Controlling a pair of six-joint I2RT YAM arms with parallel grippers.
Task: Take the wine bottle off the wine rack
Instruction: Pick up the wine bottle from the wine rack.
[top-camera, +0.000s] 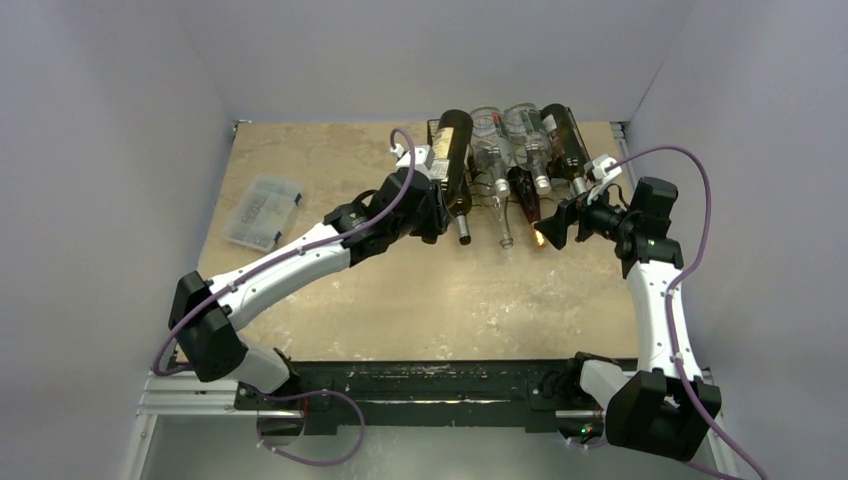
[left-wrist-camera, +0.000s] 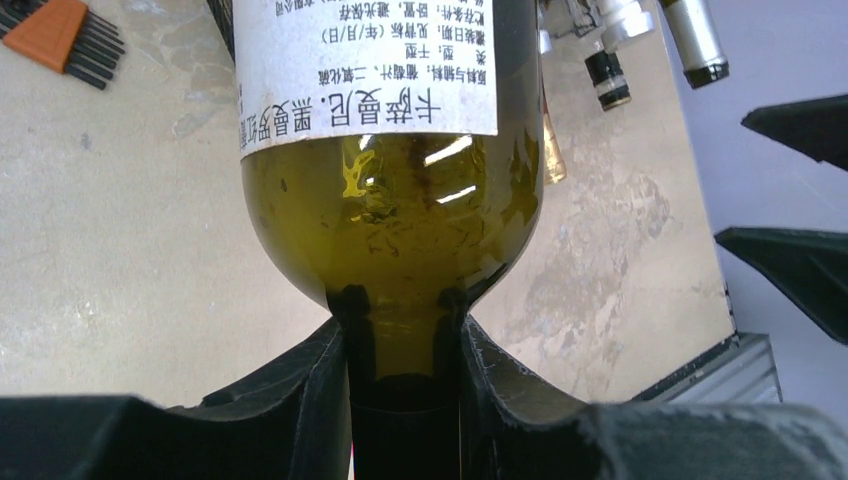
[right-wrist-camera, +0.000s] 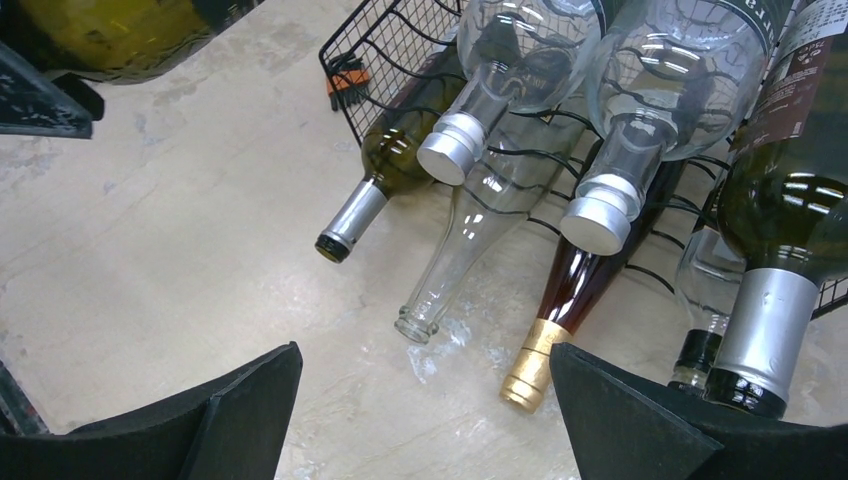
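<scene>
Left gripper (left-wrist-camera: 405, 350) was clamped on the neck of the green wine bottle (left-wrist-camera: 390, 230). The bottle lay at the left end of the wine rack (top-camera: 487, 186), near the table's (top-camera: 400, 300) far edge, neck toward the near edge. Whether it touched the wires could not be told. Right gripper (right-wrist-camera: 425, 400) hung wide open, empty, before the rack's right end.

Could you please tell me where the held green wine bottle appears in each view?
Top external: green wine bottle upper centre, at the wine rack's left end.
Left wrist: bottle fills the centre, neck in the left end effector.
Right wrist: bottle at top-left corner, cropped.
Shared: orange brush, both wrist views.
</scene>
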